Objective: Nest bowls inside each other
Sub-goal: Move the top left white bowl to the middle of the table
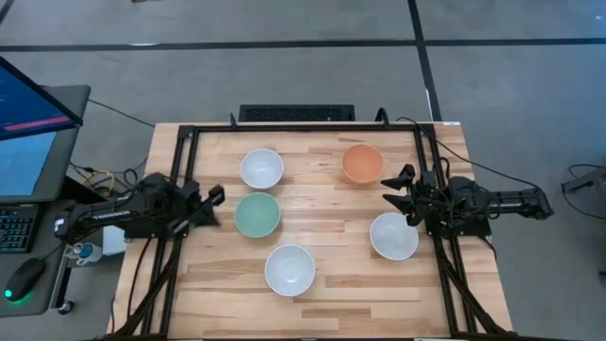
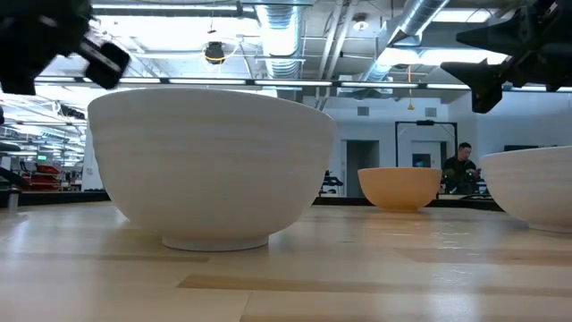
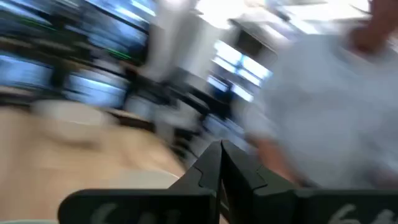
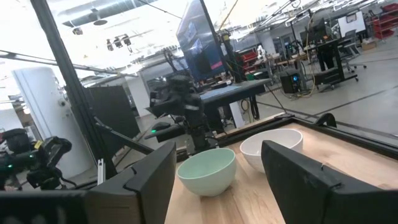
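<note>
Five bowls stand apart, upright on their bases, on the wooden table point(image 1: 331, 284). A white bowl point(image 1: 261, 168) and the orange bowl point(image 1: 363, 163) are toward the far edge. The mint green bowl point(image 1: 257, 214) is mid-left, with a white bowl point(image 1: 394, 236) at the right and another white bowl point(image 1: 290, 269) nearest. My left gripper point(image 1: 220, 203) hovers shut just left of the mint bowl. My right gripper point(image 1: 390, 189) hangs open between the orange bowl and the right white bowl. The right wrist view shows the mint bowl point(image 4: 207, 171) and a white bowl point(image 4: 272, 146) beyond its gripper point(image 4: 219, 149).
A black frame rail point(image 1: 180, 180) borders the table on its left, far and right sides. A keyboard point(image 1: 296, 113) lies past the far edge and a monitor point(image 1: 28, 123) stands off the left side. A person point(image 2: 462, 165) sits far behind in the room.
</note>
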{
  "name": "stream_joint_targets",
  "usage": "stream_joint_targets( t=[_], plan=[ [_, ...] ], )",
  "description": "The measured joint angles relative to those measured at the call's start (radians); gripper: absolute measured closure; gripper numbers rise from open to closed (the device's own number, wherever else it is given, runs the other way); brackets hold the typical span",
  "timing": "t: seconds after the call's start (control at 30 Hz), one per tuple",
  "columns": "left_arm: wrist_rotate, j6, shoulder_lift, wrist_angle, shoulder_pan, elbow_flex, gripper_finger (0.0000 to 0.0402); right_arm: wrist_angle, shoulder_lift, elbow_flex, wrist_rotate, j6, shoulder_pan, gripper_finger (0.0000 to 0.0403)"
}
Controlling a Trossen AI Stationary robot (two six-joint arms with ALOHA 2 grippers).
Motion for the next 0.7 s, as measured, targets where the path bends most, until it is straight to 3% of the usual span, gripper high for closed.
stream_joint_targets(
  t=[0.17, 0.3, 0.4, 0.7],
  plan=[
    [-0.594, -0.026, 0.0, -0.019, 0.001, 0.0, 0.0401, 0.0, 0.0, 0.0, 0.0, 0.0, 0.0, 0.0143],
    [-0.892, -0.021, -0.007, -0.049, 0.001, 0.0, 0.0402, 0.0, 0.0, 0.0, 0.0, 0.0, 0.0, 0.0143],
    [-0.995, -0.026, -0.027, -0.04, 0.001, 0.0, 0.0401, 0.0, 0.0, 0.0, 0.0, 0.0, 0.0, 0.0143],
    [-0.999, -0.07, -0.045, -0.1, 0.001, 0.0, 0.0401, -0.019, 0.0, 0.0, 0.0, 0.0, 0.0, 0.0143]
  ],
)
